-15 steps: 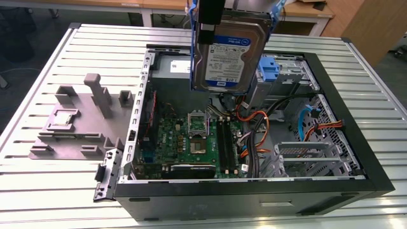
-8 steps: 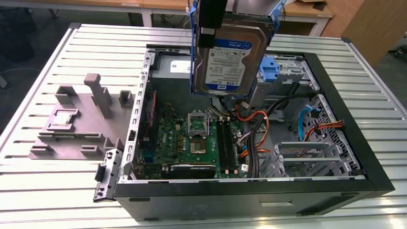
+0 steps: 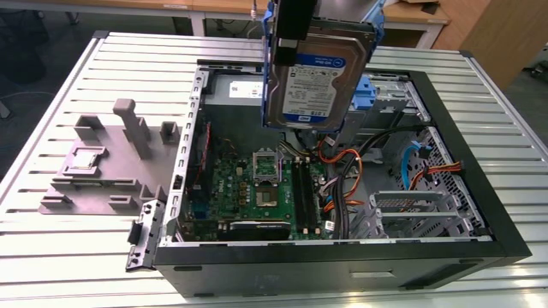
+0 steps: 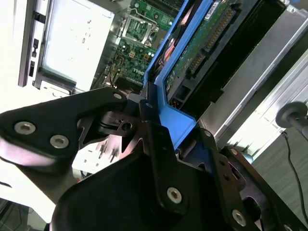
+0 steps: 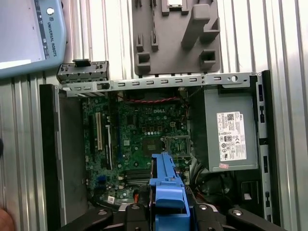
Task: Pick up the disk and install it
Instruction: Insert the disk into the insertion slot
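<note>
Disk: the hard drive is held in the air above the open computer case, over the motherboard.
Gripper: the gripper is clamped on the drive's blue rail at its upper end.
Risk: a slip is judged possible, since only plastic is pinched; the lower edge could be snagged on the orange cables.
Orientation: the long axis is carried near upright, slightly tilted, with the label turned toward the exterior view.
</note>
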You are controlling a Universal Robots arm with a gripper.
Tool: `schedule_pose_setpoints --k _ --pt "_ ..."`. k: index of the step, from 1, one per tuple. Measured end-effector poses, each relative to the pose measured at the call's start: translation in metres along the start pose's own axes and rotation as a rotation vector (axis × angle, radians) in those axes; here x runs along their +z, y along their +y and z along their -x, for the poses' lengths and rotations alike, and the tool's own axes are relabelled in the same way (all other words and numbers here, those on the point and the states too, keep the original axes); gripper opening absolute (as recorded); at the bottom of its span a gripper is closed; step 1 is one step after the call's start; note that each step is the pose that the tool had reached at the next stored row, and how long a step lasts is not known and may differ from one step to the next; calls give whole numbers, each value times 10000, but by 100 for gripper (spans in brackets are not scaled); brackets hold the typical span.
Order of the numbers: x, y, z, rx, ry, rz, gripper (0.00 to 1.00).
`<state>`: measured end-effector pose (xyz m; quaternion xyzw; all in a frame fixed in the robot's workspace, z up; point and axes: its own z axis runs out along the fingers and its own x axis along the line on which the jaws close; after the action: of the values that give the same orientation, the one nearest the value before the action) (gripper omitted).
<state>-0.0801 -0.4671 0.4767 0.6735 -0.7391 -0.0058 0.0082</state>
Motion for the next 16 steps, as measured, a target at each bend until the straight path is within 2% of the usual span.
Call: schedule_pose_setpoints --k 7,16 --pt "7 -66 -12 0 1 0 37" --pt "20 -97 -169 0 6 1 37"
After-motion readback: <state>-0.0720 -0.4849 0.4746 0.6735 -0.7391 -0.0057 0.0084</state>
